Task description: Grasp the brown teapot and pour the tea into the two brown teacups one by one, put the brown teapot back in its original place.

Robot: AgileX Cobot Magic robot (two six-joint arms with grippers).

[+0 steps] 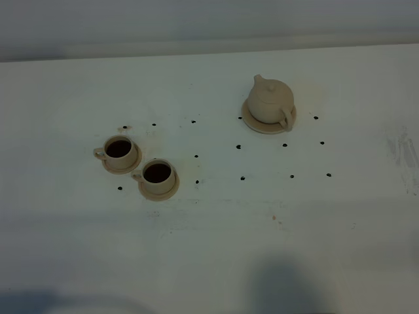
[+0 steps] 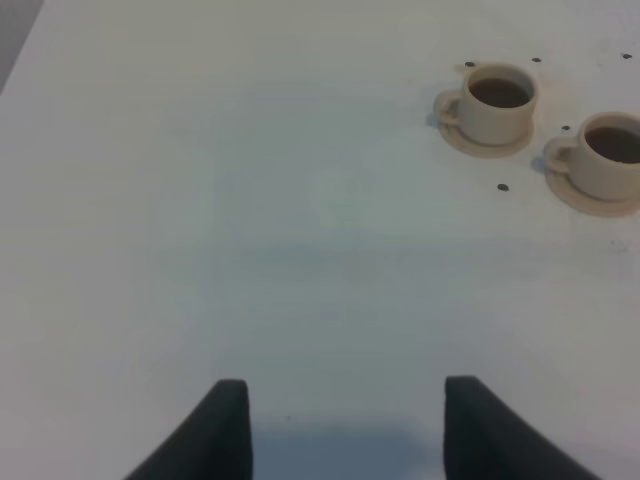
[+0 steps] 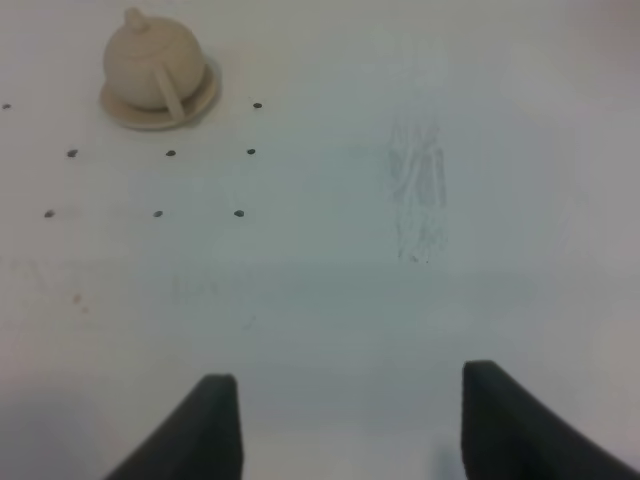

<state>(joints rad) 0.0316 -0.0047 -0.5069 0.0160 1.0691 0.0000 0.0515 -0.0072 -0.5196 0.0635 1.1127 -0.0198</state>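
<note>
Nearest the lens in each wrist view: two dark fingers spread wide with nothing but bare white table (image 1: 209,261) between them, so left gripper (image 2: 345,425) and right gripper (image 3: 340,425) both wide open and empty, both hanging over plain tabletop, well apart from all crockery. Neither gripper visible from the high camera; only soft shadows along the near edge there. On the high view, brown teapot (image 1: 271,99) at about 1 o'clock from table centre, upright, lid on, spout toward 11 o'clock, loop handle toward 5 o'clock, seated on the wide saucer (image 1: 251,120). Also seen far off in the right wrist view, teapot (image 3: 152,64) on saucer (image 3: 205,98) with handle facing the camera. Two brown teacups at about 9 o'clock on the high view, each on its own small saucer, each holding dark liquid: far cup (image 1: 119,152) and near cup (image 1: 158,176) lying at its 4 o'clock, saucers just beside each other, handles toward 9 o'clock. Same pair in the left wrist view, cup (image 2: 497,101) and cup (image 2: 612,157). Small black dots (image 1: 238,146) scattered across the table between cups and teapot; faint scuff marks (image 1: 407,157) at 3 o'clock.
</note>
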